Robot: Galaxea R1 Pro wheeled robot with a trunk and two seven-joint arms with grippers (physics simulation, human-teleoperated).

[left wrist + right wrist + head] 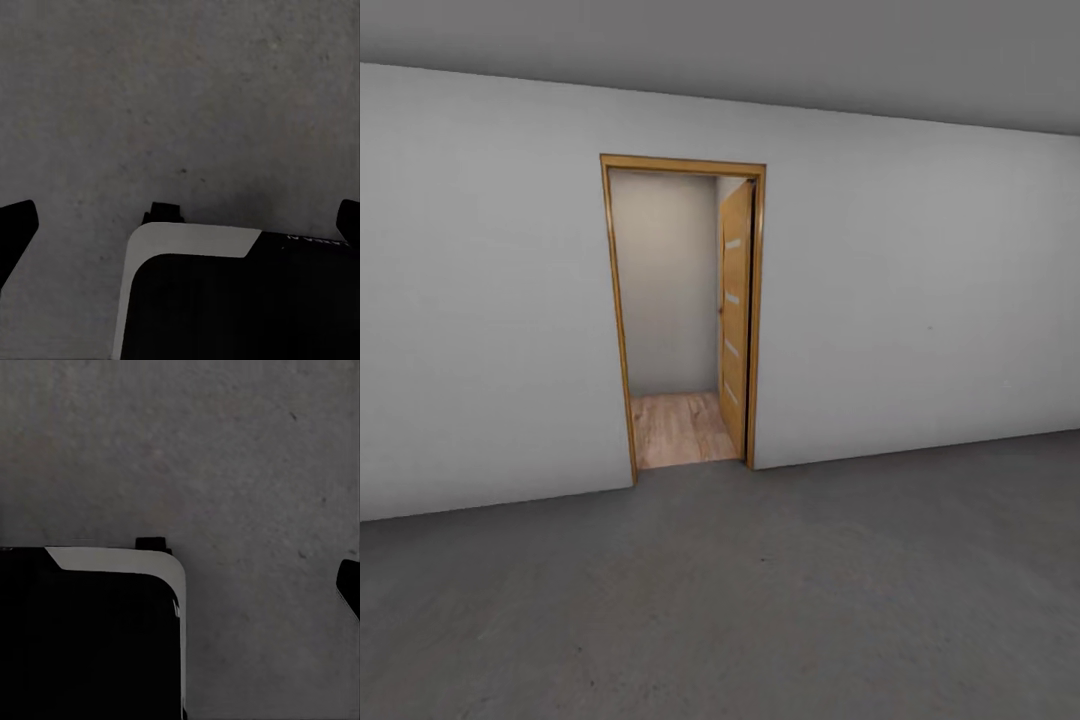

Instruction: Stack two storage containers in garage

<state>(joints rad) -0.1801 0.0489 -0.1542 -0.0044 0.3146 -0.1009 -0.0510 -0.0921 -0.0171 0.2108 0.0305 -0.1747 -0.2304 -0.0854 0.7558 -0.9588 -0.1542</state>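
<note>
I stand on the garage's dark grey concrete floor [760, 600], facing a white wall [480, 300]. The two storage containers are out of view. In the left wrist view my left gripper [184, 217] hangs open over the floor [180, 97], with a dark fingertip [16, 221] at each side and nothing between them. In the right wrist view my right gripper [180, 581] points down at the floor [247, 457]. One fingertip [349, 583] shows far out at the edge, the other is lost against my black base, and nothing is held.
A wood-framed doorway [680, 165] in the wall stands open, its panelled door [736, 310] swung inward on the right. Light wood planks [680, 430] lie beyond it. My black and white base [225, 300] [90, 637] shows under both wrists.
</note>
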